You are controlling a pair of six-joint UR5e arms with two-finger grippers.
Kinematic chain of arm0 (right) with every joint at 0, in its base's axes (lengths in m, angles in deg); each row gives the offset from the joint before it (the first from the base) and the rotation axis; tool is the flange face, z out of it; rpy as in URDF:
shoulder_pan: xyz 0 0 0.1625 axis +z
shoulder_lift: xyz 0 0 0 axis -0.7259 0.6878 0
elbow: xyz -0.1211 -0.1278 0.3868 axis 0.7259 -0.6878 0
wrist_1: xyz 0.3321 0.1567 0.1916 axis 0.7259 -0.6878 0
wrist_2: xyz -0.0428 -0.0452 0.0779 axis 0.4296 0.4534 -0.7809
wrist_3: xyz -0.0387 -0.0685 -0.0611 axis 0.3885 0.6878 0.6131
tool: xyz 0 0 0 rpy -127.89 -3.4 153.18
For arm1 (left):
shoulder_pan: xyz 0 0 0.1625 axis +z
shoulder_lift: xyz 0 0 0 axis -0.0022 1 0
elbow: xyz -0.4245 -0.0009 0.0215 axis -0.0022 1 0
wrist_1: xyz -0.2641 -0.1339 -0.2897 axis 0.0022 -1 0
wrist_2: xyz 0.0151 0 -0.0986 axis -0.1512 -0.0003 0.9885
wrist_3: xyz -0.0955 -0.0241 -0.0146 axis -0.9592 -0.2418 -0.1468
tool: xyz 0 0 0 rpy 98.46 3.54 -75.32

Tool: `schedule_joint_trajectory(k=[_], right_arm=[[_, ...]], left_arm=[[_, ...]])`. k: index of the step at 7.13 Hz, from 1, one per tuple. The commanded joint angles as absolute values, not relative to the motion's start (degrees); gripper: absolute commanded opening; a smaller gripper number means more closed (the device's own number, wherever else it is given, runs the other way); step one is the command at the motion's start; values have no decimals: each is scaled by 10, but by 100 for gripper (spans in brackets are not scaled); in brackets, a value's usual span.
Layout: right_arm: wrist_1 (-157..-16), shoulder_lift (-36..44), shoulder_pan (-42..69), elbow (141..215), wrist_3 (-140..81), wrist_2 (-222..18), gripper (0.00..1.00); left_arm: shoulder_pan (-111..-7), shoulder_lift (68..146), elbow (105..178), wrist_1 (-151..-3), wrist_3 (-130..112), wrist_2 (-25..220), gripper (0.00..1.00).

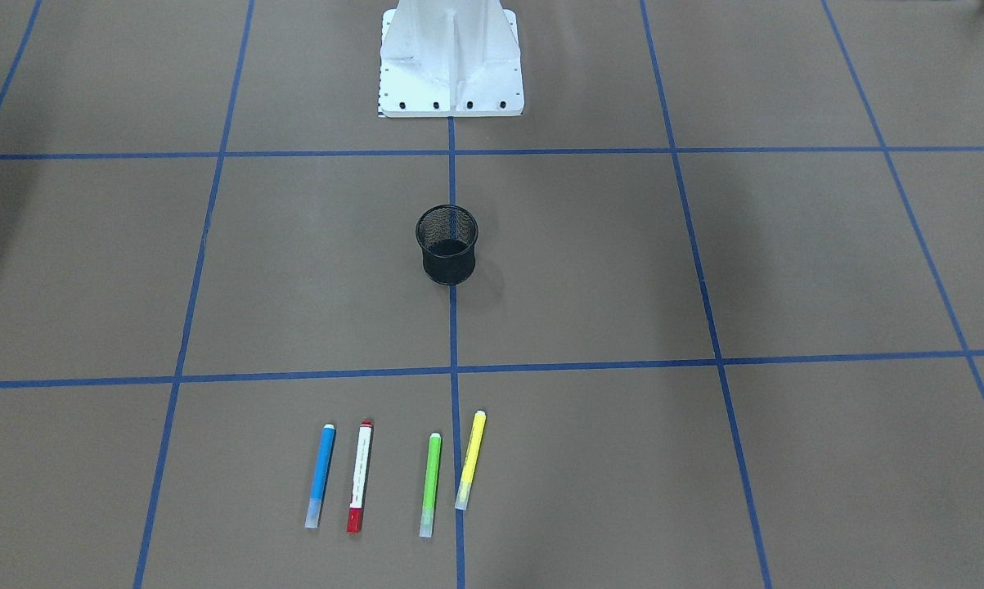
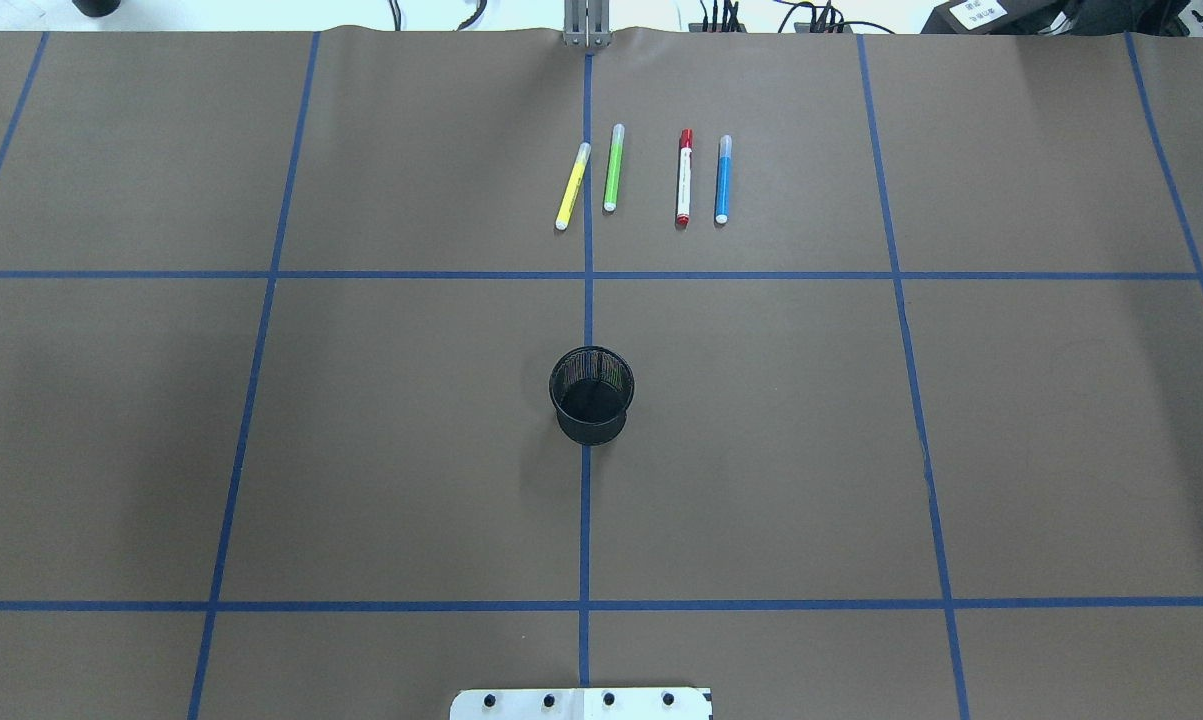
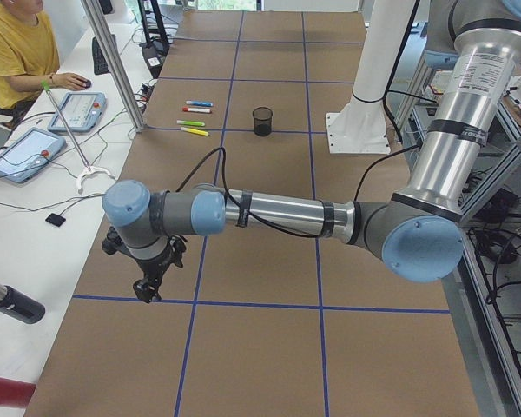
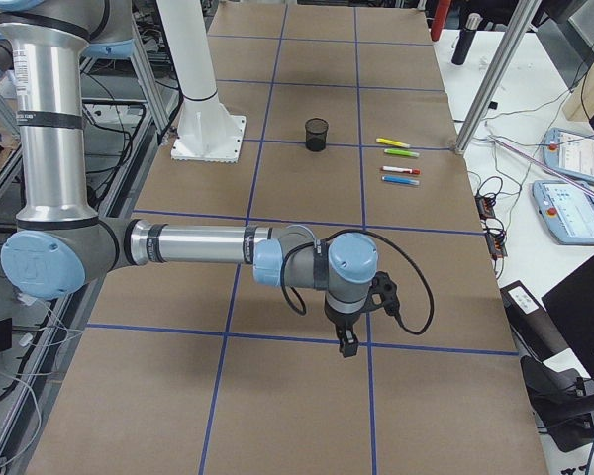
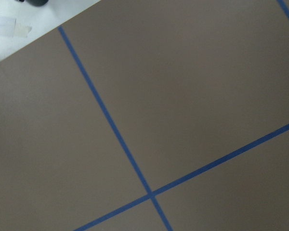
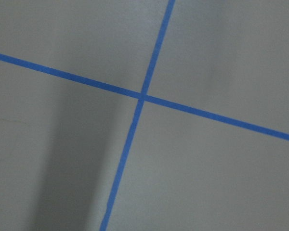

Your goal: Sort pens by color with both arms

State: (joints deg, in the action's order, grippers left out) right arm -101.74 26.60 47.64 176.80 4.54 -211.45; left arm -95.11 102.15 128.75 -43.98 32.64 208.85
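**Four pens lying in a row, both my grippers hanging far out at the table's ends**

The pens are lying flat side by side in the far row of squares, close to the centre tape line and apart from one another. From my left to my right they are running yellow pen (image 2: 572,186), green pen (image 2: 614,167), red-capped white pen (image 2: 683,177), blue pen (image 2: 723,179). The yellow one is lying tilted with one end at the centre line; the other three are lying nearly parallel. Nearer to me, the black mesh cup (image 2: 591,394) is standing upright on that same line, well apart from the pens.

My left gripper (image 3: 146,282) is hanging above the brown table (image 2: 261,450) near its left end, pointing down. My right gripper (image 4: 347,341) is doing the same near the right end. Both are well apart from the pens, and I cannot tell whether either is spread or closed. Each wrist camera is showing paper and crossing blue tape, the left one also a corner of the white side bench.

A person (image 3: 13,52) is sitting at the side bench beyond the pens.
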Motion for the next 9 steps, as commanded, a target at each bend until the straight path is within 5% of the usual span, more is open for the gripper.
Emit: schedule_joint_trajectory(k=[1,5,9], right_arm=[[-1016,275,482,1772,35,-2116,100],[-1013,268,481,1778,-36,-2120,100],[-1012,269,481,1778,-38,-2122,100]], left_arm=[[-961,949,1287,-508,322,2093,100],[-958,903,1388,-502,143,2091,100],[-958,901,1398,-500,143,2093,100]])
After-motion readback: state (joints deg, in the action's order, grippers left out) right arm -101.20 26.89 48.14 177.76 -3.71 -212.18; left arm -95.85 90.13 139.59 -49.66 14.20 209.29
